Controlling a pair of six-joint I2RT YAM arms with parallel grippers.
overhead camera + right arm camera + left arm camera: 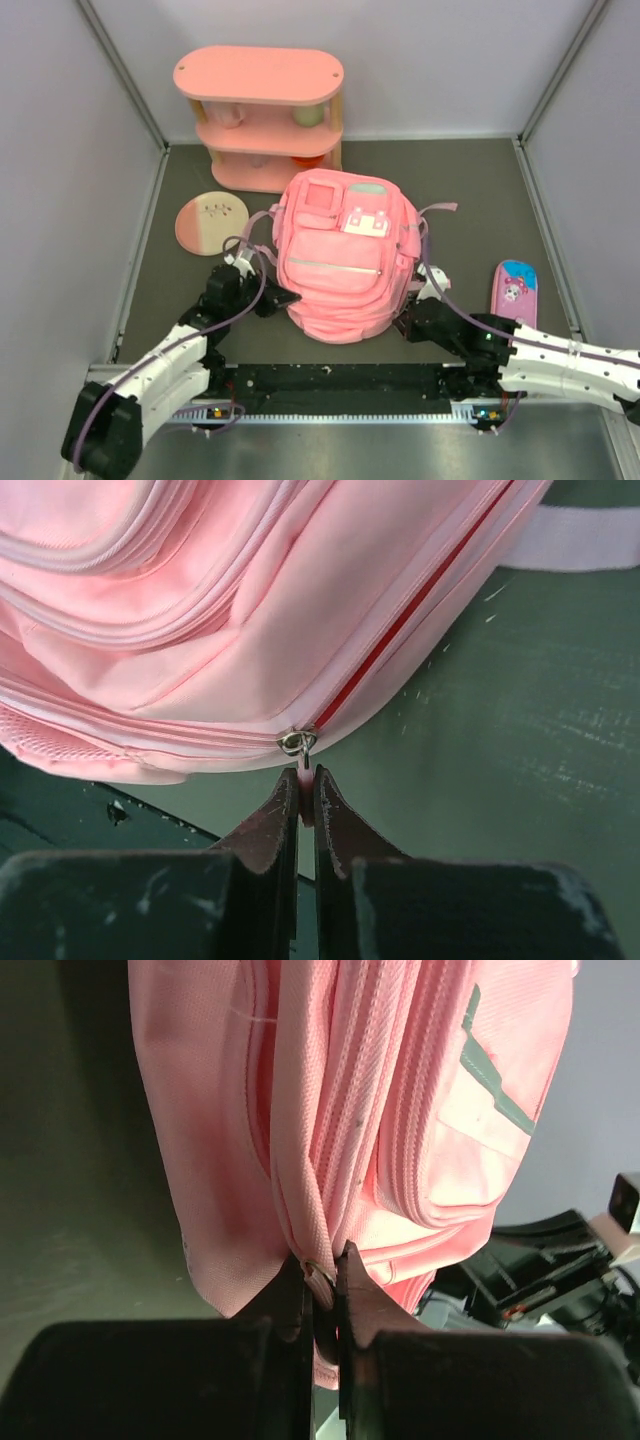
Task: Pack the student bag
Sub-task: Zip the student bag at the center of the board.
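Now the student bag [340,250] is pinched at its 8 o'clock corner by the left gripper [322,1263], at 4 o'clock by the right gripper [303,780]

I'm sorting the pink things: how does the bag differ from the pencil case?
The bag is big and bulging; the pencil case is small and flat. The left gripper and right gripper pinch the bag; the pencil case lies untouched. Both are pink.

pink shelf [258,75] sat at the back holding cups, round plate [212,222] in front, pencil case [514,293] off right.
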